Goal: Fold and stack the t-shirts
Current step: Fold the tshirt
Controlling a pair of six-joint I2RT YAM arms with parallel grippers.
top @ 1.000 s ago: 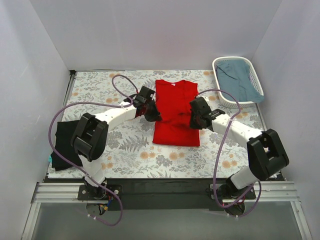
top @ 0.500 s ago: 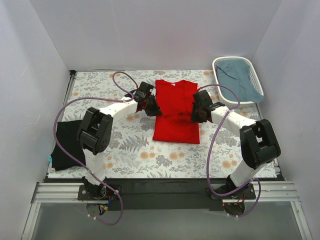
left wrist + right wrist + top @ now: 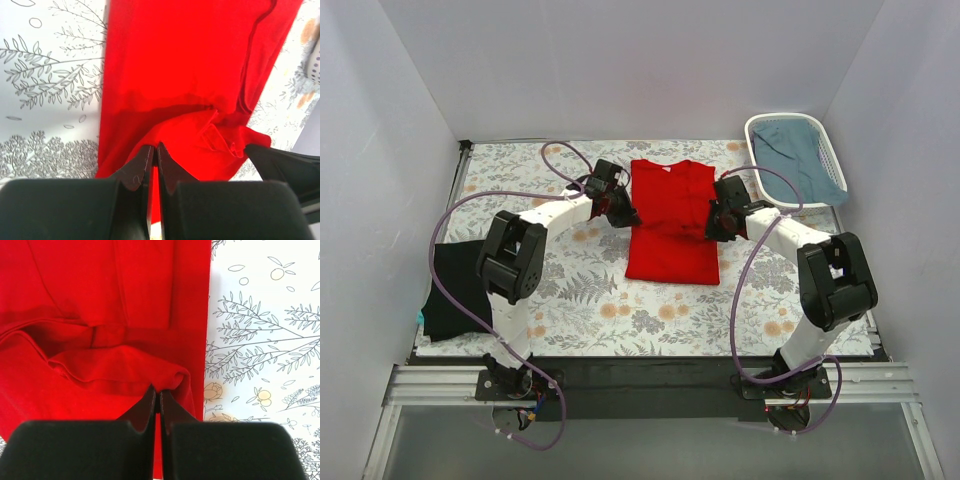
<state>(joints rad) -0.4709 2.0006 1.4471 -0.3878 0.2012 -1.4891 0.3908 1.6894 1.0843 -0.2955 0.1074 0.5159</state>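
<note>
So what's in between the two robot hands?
The red t-shirt. In the top view it lies on the table from the left hand across to the right hand, and each hand pinches a fold of its cloth.

red t-shirt [image 3: 670, 240]: one
black t-shirt [image 3: 450, 290]: one
white basket [image 3: 757, 170]: one
blue-grey cloth [image 3: 802, 155] in basket: one
grippers: two, left gripper [image 3: 625, 215] and right gripper [image 3: 712, 228]

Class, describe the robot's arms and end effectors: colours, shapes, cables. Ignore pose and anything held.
The left arm and right arm have white links joined by chunky black joints. A purple cable loops along each. The left end effector and right end effector are black, their two fingers tapering to points.
</note>
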